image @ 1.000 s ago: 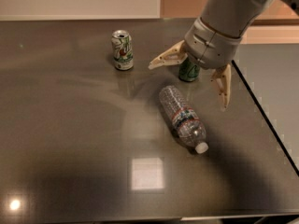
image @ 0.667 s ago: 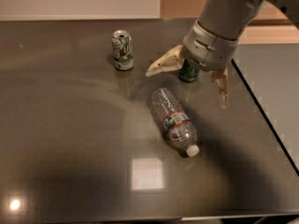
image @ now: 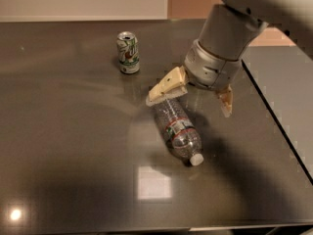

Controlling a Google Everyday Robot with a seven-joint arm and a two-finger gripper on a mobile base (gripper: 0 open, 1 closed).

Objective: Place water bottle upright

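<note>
Lower and slightly left now, the claw point(image: 188, 106) spreads wide, empty, over the lying water bottle point(image: 178, 130).

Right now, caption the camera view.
Open gripper above the water bottle lying on the table, soda can behind.

Clear ribbed plastic water bottle point(image: 177, 129) on glossy table point(image: 73, 131), matt tan-fingered tool point(image: 188, 107) just above.
</note>
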